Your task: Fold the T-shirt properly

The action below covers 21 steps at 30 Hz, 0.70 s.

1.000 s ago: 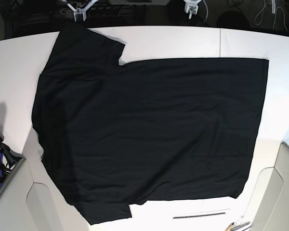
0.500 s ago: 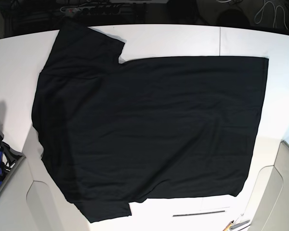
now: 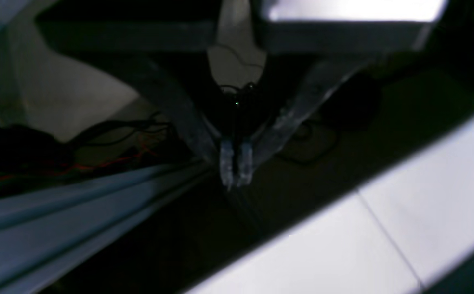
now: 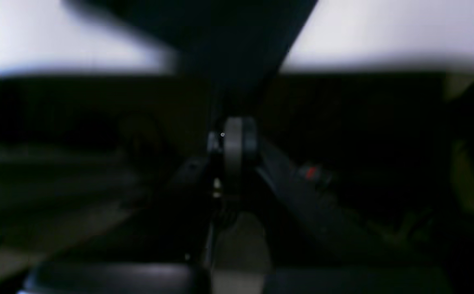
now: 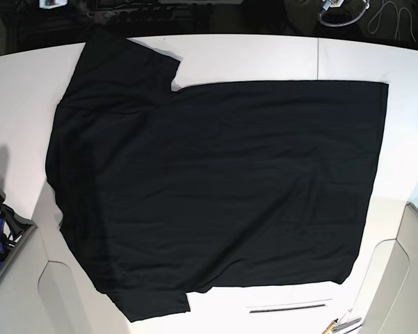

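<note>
Counted: 1 large plain black short-sleeved fabric T-shirt (image 5: pixel 216 188), showing 2 sleeves, spread on 1 white table (image 5: pixel 251 59). 2 grippers appear in the wrist views: 1 left gripper (image 3: pixel 235 169), 1 right gripper (image 4: pixel 233 139).

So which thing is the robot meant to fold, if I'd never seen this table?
Look at the big white table seen from above. Spread flat across most of it lies the T-shirt, a large plain black one with a short sleeve pointing to the far left corner and another at the near edge. It is the only cloth there, far larger and darker than the small bits near the table's near edge.
</note>
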Each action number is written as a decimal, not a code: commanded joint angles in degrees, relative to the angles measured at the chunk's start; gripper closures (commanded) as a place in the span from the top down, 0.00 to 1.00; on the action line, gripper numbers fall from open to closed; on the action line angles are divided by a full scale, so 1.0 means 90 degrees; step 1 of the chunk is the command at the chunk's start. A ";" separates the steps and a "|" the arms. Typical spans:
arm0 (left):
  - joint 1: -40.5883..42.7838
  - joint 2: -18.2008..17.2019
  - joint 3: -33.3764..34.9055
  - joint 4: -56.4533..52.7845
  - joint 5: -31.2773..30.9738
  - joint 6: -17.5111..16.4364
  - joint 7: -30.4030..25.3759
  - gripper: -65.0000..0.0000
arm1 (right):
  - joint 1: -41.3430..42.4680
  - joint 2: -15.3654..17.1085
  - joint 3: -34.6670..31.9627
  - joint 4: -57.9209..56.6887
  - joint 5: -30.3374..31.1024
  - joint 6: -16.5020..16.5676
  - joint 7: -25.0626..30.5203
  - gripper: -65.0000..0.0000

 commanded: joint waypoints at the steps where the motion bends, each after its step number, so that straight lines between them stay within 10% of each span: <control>1: 0.0107 -0.0019 -0.0155 0.0209 -0.0019 -0.0049 -0.0075 0.00 | -0.0078 0.0036 0.0151 0.0189 0.0022 0.0002 0.0131 0.00; 8: -0.0255 -0.0017 -0.1137 0.0449 -0.0466 -0.0066 -0.0039 0.00 | 0.0629 -0.0117 0.0845 0.0393 0.0022 -0.0022 0.0112 0.00; 14: -0.0874 0.0124 -0.1479 0.0447 -0.0775 -0.0066 0.0461 0.00 | 0.1960 -0.1120 0.1693 0.0367 0.0767 0.0027 -0.0187 0.00; 21: -0.1134 0.0228 -0.1506 0.0444 -0.0780 -0.0095 0.0855 0.00 | 0.2956 -0.1464 0.3198 -0.0134 0.2659 0.1829 -0.1683 0.00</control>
